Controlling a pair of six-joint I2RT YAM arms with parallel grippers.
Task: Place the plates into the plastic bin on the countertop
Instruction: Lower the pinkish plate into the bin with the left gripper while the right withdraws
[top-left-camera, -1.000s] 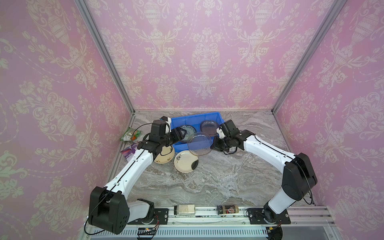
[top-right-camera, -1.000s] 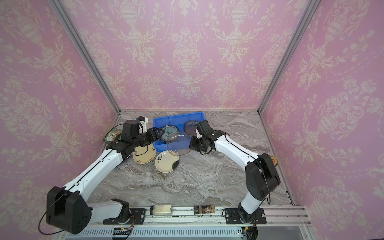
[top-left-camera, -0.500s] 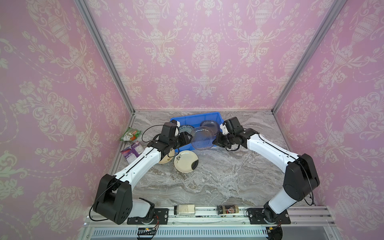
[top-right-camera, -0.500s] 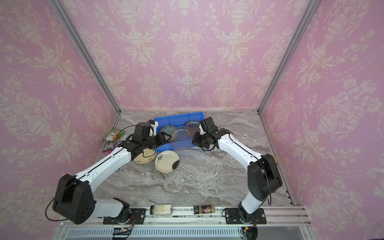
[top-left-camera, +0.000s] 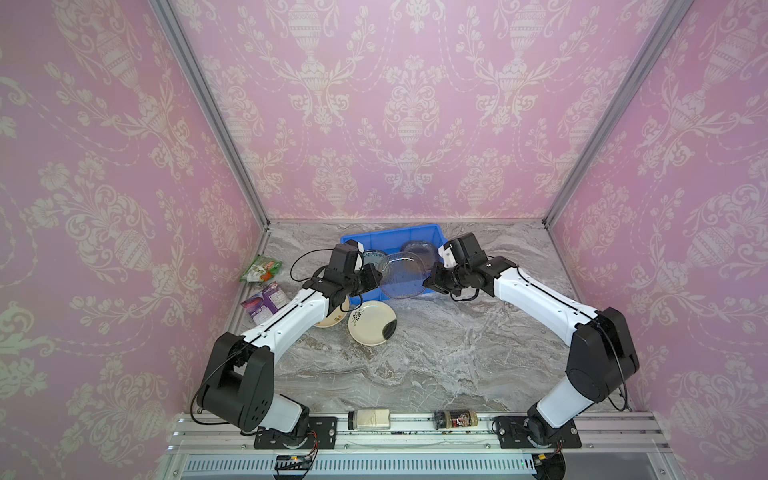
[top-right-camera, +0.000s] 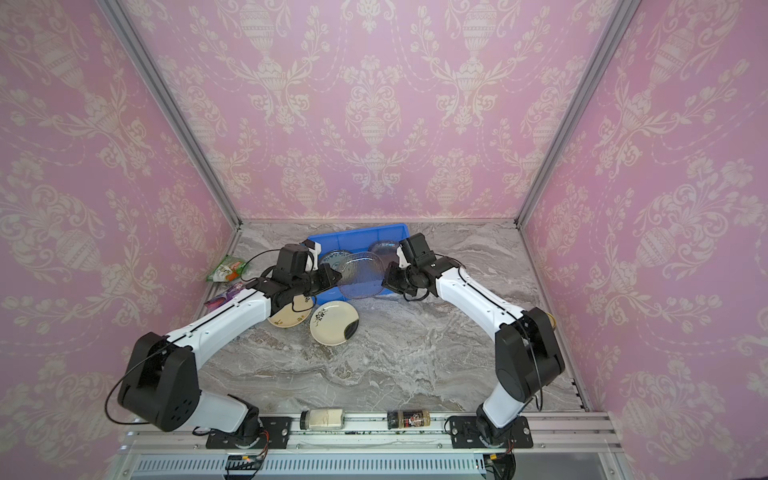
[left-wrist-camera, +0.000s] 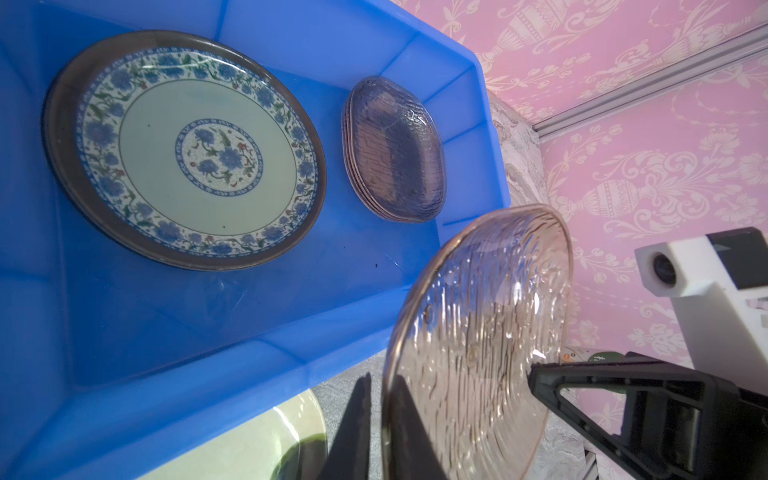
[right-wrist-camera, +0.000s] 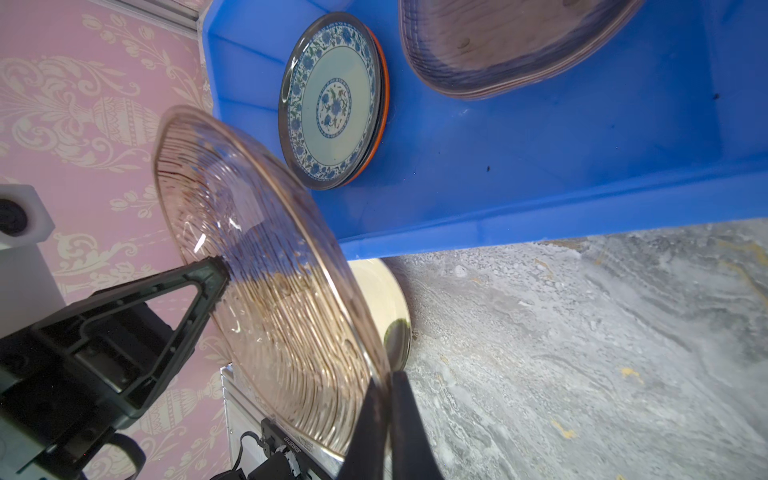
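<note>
Glass plate (top-left-camera: 403, 274) pinched at opposite edges by left gripper (top-left-camera: 377, 277) and right gripper (top-left-camera: 429, 282), aloft over front wall of plastic bin (top-left-camera: 390, 237).
Both grippers clenched on the rim; plate tilted, clear of the countertop (top-left-camera: 436, 357). Inside the bin: teal-patterned plate (left-wrist-camera: 187, 153) atop an orange plate (right-wrist-camera: 385, 95), with a stack of tinted glass plates (left-wrist-camera: 395, 149) beside them. Two cream floral plates (top-left-camera: 372, 328) flat on the countertop just in front of the bin.

The marble countertop (top-left-camera: 436, 353) bears the blue bin (top-left-camera: 390, 235), two cream plates (top-left-camera: 372, 328) beside it, and two packets (top-left-camera: 262, 268) at left.
</note>
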